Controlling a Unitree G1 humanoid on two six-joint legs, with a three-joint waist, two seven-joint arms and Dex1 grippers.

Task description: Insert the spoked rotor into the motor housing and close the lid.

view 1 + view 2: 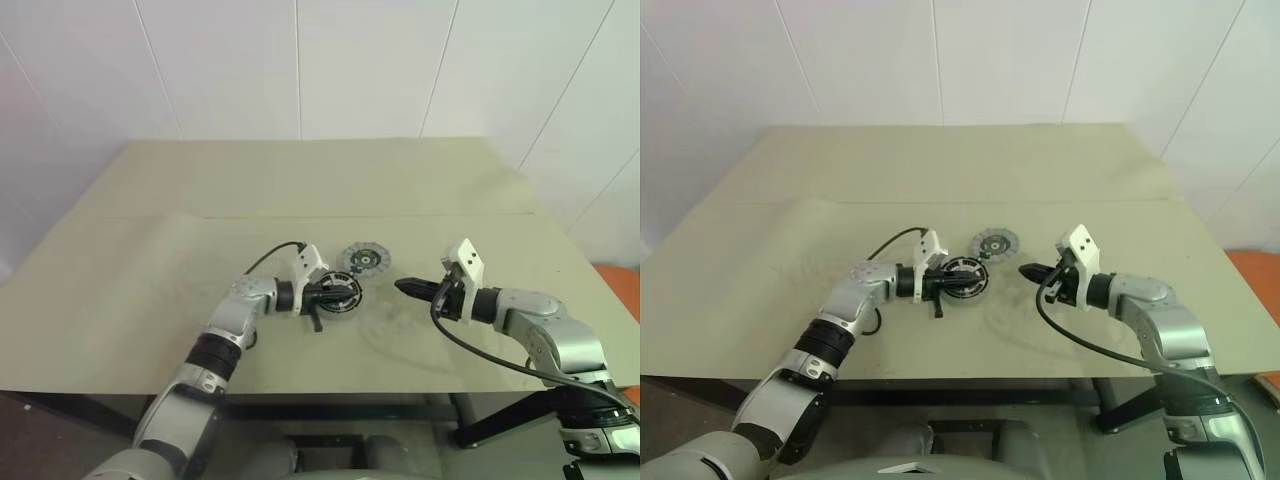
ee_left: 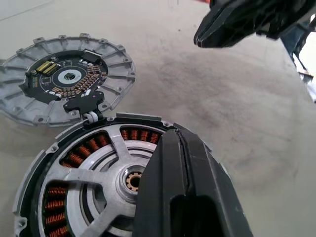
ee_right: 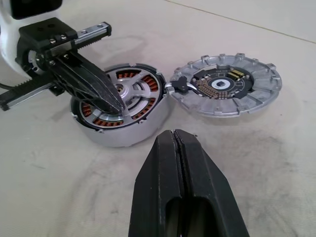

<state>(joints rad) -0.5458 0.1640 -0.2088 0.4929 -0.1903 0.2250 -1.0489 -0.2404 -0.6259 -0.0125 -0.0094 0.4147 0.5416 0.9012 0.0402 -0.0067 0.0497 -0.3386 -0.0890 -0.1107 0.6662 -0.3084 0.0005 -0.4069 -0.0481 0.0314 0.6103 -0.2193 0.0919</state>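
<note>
Pressing its clenched left gripper (image 3: 106, 101) onto the spoked rotor (image 3: 123, 98) already seated in the motor housing (image 3: 116, 136) at centre frame, the robot next must swing the lid (image 3: 224, 91), lying open just right of it, shut, right gripper (image 1: 410, 288) clenched, empty.

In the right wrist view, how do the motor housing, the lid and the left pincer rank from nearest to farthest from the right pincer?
1. Motor housing: ahead and to the left, spoked rotor seated inside.
2. Lid: lying open on the table beside the housing, about as near to the right pincer.
3. Left pincer: shut, tips over the rotor, almost as near as the housing; hard to separate these two.
</note>
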